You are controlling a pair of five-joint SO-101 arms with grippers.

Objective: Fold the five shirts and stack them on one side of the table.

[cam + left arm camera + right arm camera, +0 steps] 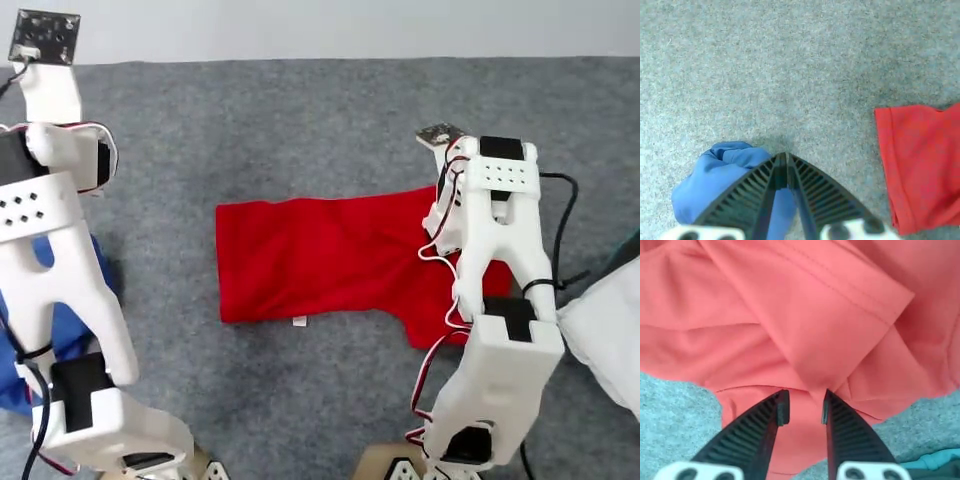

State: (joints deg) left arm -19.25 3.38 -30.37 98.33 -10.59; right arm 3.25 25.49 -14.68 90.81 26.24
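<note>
A red shirt [320, 260] lies spread across the middle of the grey table, flat at its left end and bunched at its right. My right arm [495, 200] stands over that bunched end. In the right wrist view my right gripper [804, 409] is low on the red shirt [790, 315], open a little, with a raised fold of cloth running in between its fingertips. At the table's left side lies a crumpled blue shirt [100, 265]. My left gripper [787, 159] is shut and holds nothing, hanging over the blue shirt [715, 170], with the red shirt's edge [920, 160] off to one side.
A white cloth [605, 330] sits at the right edge of the table, beside the right arm. A bit of teal fabric [940, 462] shows near the red shirt's corner. Bare grey table [300, 120] stretches behind the shirt and between the arms in front.
</note>
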